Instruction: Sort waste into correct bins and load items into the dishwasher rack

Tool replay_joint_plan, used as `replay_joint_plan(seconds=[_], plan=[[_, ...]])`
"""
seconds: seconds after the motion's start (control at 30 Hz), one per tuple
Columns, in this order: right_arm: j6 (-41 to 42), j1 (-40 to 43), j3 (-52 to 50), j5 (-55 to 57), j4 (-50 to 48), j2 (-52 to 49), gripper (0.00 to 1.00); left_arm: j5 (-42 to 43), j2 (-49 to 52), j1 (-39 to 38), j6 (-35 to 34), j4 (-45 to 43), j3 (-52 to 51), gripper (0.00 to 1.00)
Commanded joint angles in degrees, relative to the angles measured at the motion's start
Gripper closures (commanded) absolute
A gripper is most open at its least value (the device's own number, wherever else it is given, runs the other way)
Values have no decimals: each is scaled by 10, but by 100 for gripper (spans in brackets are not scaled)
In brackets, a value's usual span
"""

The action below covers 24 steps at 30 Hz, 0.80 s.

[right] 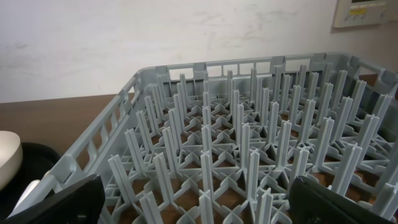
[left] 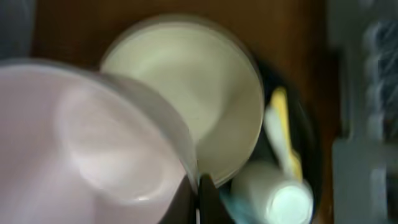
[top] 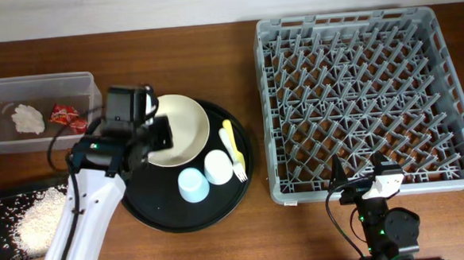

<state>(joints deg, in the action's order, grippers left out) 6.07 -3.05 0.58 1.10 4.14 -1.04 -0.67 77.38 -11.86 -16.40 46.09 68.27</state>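
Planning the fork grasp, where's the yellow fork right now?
Overhead view: the yellow fork lies on the round black tray's right side, just right of the white cup, beside the cream plate.

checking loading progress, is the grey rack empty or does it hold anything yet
Empty: the dishwasher rack shows only bare pegs, overhead and from the right wrist.

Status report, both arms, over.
Left gripper shut on small pink bowl, over cream plate. Right gripper open, empty, at dishwasher rack near edge. Rack empty; light blue cup, white cup, yellow fork on tray. Nothing seen in the way.
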Motion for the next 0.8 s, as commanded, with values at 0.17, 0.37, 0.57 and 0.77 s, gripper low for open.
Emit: replay_joint_plan(seconds=[0.17, 0.37, 0.57, 0.77], plan=[[4, 2, -3, 9, 4, 3, 2, -1, 200, -33, 17, -146, 3, 100], [4, 2, -3, 9, 4, 3, 2, -20, 209, -55, 17, -164, 24, 21], [4, 2, -3, 9, 4, 3, 2, -123, 139, -55, 17, 0, 146, 1], [4, 2, -3, 9, 4, 3, 2, -311, -3, 25, -52, 170, 194, 1]])
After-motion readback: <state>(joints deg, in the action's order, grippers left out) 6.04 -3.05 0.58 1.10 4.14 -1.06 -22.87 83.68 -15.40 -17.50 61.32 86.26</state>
